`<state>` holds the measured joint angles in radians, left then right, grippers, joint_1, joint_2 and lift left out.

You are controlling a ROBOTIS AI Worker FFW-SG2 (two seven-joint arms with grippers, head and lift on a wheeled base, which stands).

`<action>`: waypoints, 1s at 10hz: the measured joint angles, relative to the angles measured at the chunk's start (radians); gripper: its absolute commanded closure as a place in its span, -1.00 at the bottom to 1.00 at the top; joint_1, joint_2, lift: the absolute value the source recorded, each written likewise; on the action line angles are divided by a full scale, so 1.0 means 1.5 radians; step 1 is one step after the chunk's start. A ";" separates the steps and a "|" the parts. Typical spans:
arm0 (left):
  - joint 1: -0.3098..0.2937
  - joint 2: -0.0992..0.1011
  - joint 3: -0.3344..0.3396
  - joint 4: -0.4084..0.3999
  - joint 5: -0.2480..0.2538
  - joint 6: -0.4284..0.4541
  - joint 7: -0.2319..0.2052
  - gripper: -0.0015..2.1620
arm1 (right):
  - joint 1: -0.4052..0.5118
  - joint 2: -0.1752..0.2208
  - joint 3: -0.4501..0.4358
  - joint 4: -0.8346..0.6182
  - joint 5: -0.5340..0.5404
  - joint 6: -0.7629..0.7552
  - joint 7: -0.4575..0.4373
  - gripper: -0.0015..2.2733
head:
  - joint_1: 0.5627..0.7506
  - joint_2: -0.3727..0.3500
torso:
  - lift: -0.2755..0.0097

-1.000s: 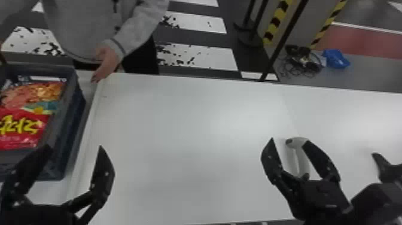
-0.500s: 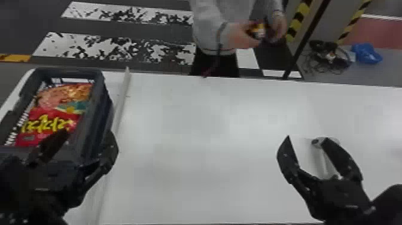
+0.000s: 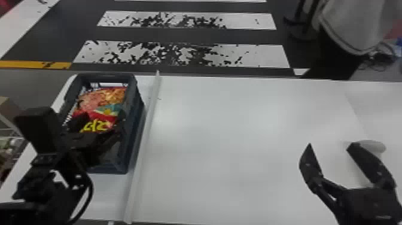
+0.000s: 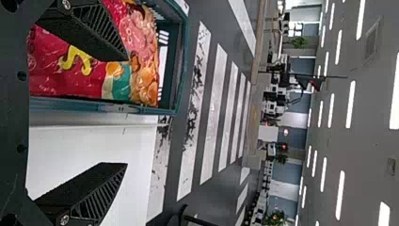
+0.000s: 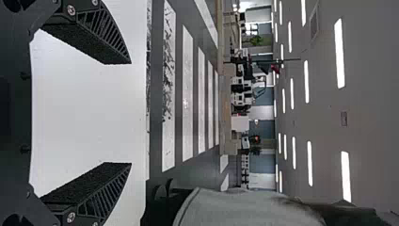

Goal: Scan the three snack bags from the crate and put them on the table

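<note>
the snack bags (image 3: 103, 100) lie in the crate (image 3: 137, 128), so scanning and placing probably all remain. the left gripper (image 4: 126, 111) is spread at the crate, the right gripper (image 5: 131, 113) spread well right of it.

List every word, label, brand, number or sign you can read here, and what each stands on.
No text reads fully enough to quote.
Red snack bag: bold yellow lettering, partly covered by the left tool; unreadable.
Right tool: pale mark on its base, too small to read.
</note>
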<state>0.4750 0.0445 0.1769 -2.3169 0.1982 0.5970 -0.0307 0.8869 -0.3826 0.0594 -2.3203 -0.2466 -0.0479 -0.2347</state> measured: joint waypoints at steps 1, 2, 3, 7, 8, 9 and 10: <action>-0.044 0.000 0.018 0.011 -0.001 0.061 0.002 -0.92 | -0.012 -0.009 0.013 0.015 0.001 0.000 0.000 -0.90 | 0.41 0.33 | 0.28; -0.084 0.002 0.032 0.026 -0.004 0.102 0.001 -0.92 | -0.020 -0.013 0.022 0.026 0.002 0.000 0.000 -0.90 | 0.41 0.36 | 0.28; -0.117 0.005 0.041 0.047 -0.006 0.125 -0.001 -0.92 | -0.025 -0.015 0.027 0.032 0.006 0.001 0.000 -0.90 | 0.41 0.42 | 0.28; -0.188 0.014 0.069 0.117 -0.008 0.172 -0.018 -0.92 | -0.031 -0.014 0.032 0.043 0.015 0.007 -0.001 -0.90 | 0.41 0.51 | 0.28; -0.201 0.016 0.073 0.134 -0.011 0.185 -0.023 -0.92 | -0.034 -0.013 0.037 0.045 0.018 0.007 -0.001 -0.90 | 0.41 0.53 | 0.28; -0.218 0.019 0.075 0.152 -0.015 0.210 -0.033 -0.89 | -0.037 -0.013 0.041 0.047 0.019 0.007 -0.001 -0.90 | 0.41 0.54 | 0.28; -0.234 0.021 0.077 0.176 -0.023 0.229 -0.048 -0.87 | -0.040 -0.012 0.043 0.049 0.020 0.007 -0.001 -0.90 | 0.41 0.55 | 0.28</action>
<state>0.1244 0.0762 0.2926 -2.0531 0.1641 0.9401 -0.1027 0.8273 -0.4001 0.1243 -2.2461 -0.2162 -0.0377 -0.2362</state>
